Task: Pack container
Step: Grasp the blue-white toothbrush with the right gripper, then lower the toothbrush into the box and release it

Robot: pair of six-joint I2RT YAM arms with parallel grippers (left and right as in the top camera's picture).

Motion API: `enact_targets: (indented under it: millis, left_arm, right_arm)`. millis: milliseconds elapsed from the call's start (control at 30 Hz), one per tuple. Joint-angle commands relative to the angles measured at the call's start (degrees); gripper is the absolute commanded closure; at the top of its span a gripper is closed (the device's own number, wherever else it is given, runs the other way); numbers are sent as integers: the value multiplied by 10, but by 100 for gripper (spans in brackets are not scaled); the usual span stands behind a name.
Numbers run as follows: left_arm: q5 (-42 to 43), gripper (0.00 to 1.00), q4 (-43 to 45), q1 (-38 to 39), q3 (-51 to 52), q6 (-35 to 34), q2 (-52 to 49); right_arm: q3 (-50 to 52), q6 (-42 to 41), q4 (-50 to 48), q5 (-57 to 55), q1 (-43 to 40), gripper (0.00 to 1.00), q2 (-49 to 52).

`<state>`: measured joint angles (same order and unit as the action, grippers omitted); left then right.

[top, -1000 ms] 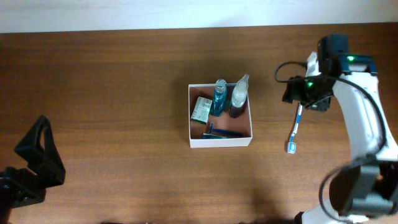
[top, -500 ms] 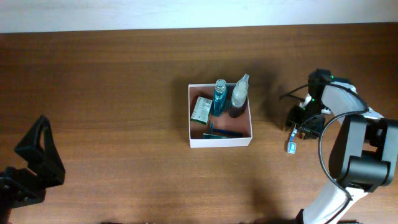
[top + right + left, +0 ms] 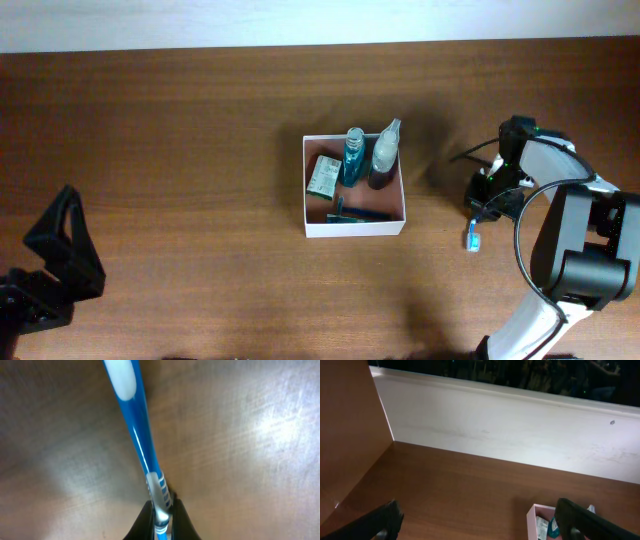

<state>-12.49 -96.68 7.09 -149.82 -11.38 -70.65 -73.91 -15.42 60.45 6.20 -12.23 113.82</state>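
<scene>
right arm has sunk low to the table [image 3: 180, 150] and nudged a little, so the toothbrush [image 3: 475, 235] now lies slightly farther right and toward the near edge than half a second ago. nothing else has shifted. the right gripper [image 3: 161, 519] is pinched narrow on the toothbrush handle, with the blue shaft running away from it close over the wood. i cannot tell whether the brush touches the wood. the left gripper [image 3: 480, 522] hangs spread wide and holds nothing, well apart at the left end. the container [image 3: 355, 229] sits at mid-table, well left of the toothbrush. inside it are a blue bottle [image 3: 352, 157] and a clear spray bottle [image 3: 383, 155] leaning at the far side, a small pale packet [image 3: 323, 176] by the left wall, and a dark blue long item [image 3: 358, 213] along the near wall, possibly a razor. packing looks mostly done: four things are in, and the toothbrush is the only thing seen still outside, left to be carried over and dropped in.
</scene>
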Motion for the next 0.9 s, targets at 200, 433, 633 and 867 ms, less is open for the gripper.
enact_targets:
  millis: [200,433,633,867]
  left_arm:
    - [-6,1,0,-2,1,9,0]
    - [-6,1,0,-2,1,9,0]
    - [-7,1,0,-2,1,9,0]
    - [-6,1,0,-2,1,9,0]
  right_arm:
    - [-130,35,101,9,104,96,-188]
    - [-173,207,113,8,287,96,-297]
    - [-145,472,96,-14,421,96,-259]
    - [-134,610,46,-20,418,96,-139]
